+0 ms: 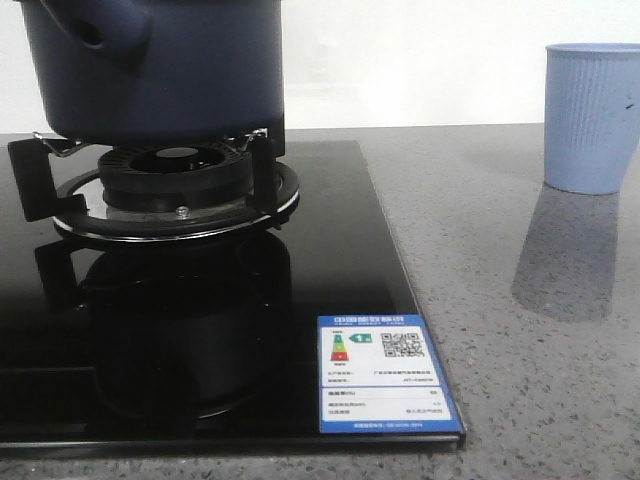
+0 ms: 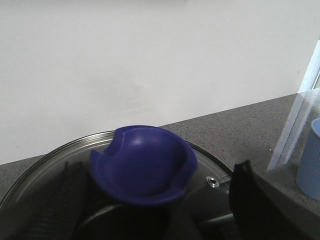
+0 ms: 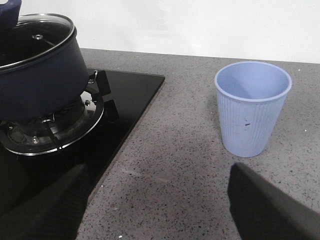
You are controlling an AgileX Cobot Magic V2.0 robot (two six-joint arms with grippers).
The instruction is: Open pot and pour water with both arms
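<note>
The dark navy pot (image 1: 160, 70) stands on the gas burner (image 1: 180, 185), its stubby holed handle (image 1: 95, 30) facing the front view. A glass lid (image 3: 35, 40) with a steel rim covers the pot (image 3: 40, 85). In the left wrist view the lid's blue knob (image 2: 142, 167) sits between the fingers of my left gripper (image 2: 160, 200), which is open with a gap on each side of the knob. My right gripper (image 3: 157, 210) hangs open over bare counter between the stove and the light blue ribbed cup (image 3: 252, 107). Neither gripper shows in the front view.
The black glass stove top (image 1: 330, 250) carries an energy label (image 1: 385, 385) at its front right corner. The cup (image 1: 592, 115) stands upright on the grey speckled counter (image 1: 520, 350) to the right of the stove. A white wall runs behind.
</note>
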